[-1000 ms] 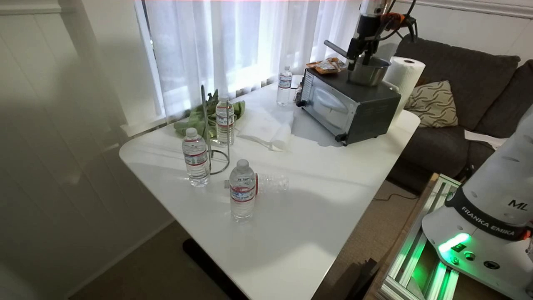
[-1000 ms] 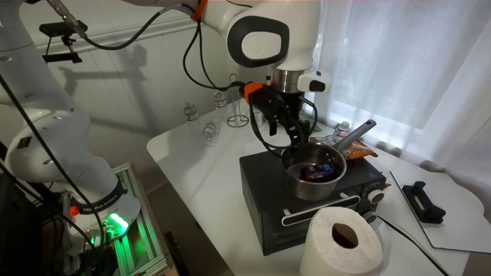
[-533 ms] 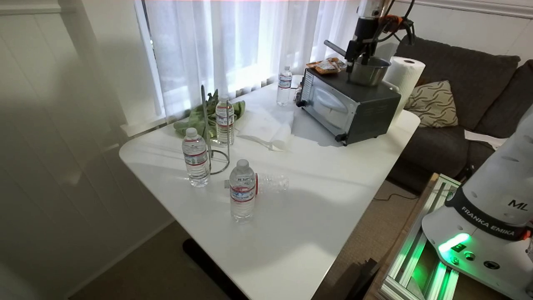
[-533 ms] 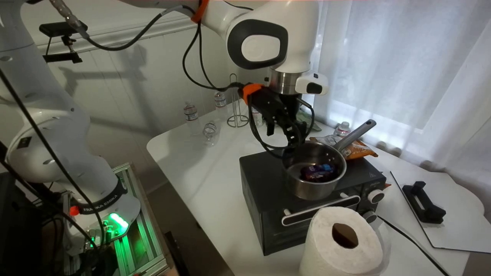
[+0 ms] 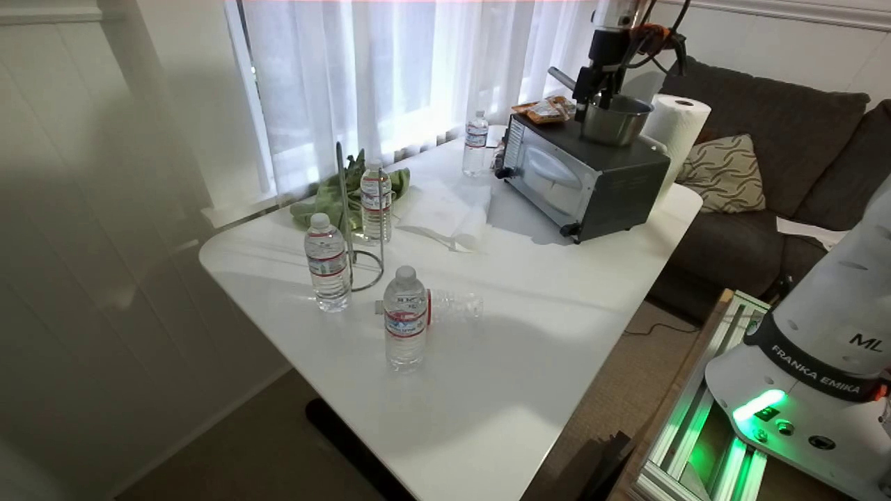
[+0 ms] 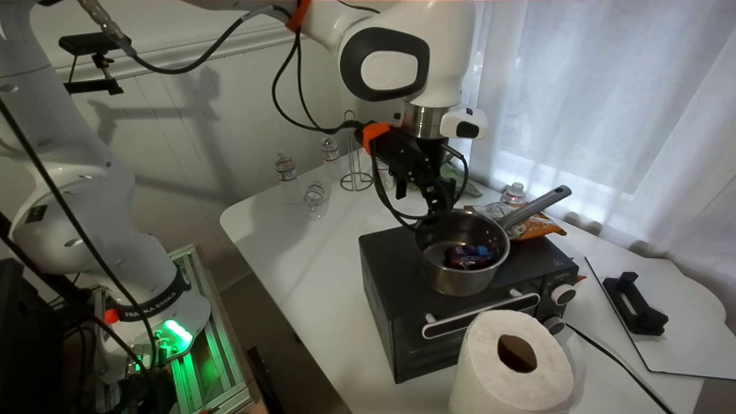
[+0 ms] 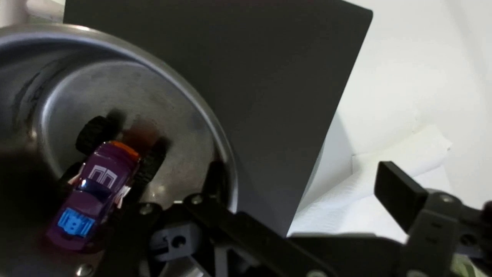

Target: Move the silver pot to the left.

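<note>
The silver pot [image 6: 460,283] is resting upright on the black toaster oven [image 6: 402,276], its base sitting near the door-side edge; its grey handle [image 6: 539,204] is pointing toward the curtain [image 6: 575,115] and, in an exterior view, is crossing in front of an orange snack bag [image 6: 540,225]. Inside the pot a purple toy truck [image 7: 96,192] is lying, blue and orange parts showing in the wrist view. The gripper [image 7: 305,182] is hanging over the rim with its jaws standing released and widely parted, gripping nothing: one finger is sitting inside the pot close to the wall, the opposite finger is staying outside, a gap showing between it and the rim; whether the inner finger is touching the wall, cannot tell. A paper towel roll [image 6: 506,391] is standing upright just beside the oven's door. On the white table [image 5: 501,390] four water bottles [image 5: 406,327] are standing upright, a clear bottle [image 5: 456,307] is lying on its side just behind the nearest one, and a white sheet [image 5: 445,212] is lying between the bottles and the oven
</note>
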You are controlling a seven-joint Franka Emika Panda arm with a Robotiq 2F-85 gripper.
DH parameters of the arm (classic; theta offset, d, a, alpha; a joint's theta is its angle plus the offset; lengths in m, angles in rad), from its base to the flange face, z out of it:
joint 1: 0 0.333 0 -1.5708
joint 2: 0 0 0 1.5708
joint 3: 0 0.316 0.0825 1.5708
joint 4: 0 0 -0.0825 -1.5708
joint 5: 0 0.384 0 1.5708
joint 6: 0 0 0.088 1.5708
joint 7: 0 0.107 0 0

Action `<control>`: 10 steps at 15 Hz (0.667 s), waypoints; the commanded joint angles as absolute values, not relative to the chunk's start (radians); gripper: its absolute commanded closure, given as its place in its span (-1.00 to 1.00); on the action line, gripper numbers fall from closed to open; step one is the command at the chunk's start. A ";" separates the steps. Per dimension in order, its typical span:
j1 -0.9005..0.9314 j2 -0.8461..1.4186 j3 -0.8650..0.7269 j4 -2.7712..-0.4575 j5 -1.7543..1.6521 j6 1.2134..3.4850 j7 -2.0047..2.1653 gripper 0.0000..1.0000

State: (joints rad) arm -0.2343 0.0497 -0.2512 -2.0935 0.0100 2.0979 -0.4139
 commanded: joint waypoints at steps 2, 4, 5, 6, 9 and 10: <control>-0.237 0.013 -0.233 -2.120 0.053 2.062 -0.460 -1.00; -0.235 0.008 -0.228 -2.123 0.054 2.052 -0.470 -1.00; -0.234 0.005 -0.226 -2.124 0.055 2.047 -0.475 -1.00; -0.233 0.003 -0.224 -2.125 0.056 2.042 -0.479 -1.00; -0.229 -0.009 -0.216 -2.131 0.056 2.034 -0.490 -1.00; -0.228 -0.012 -0.214 -2.131 0.058 2.026 -0.495 -1.00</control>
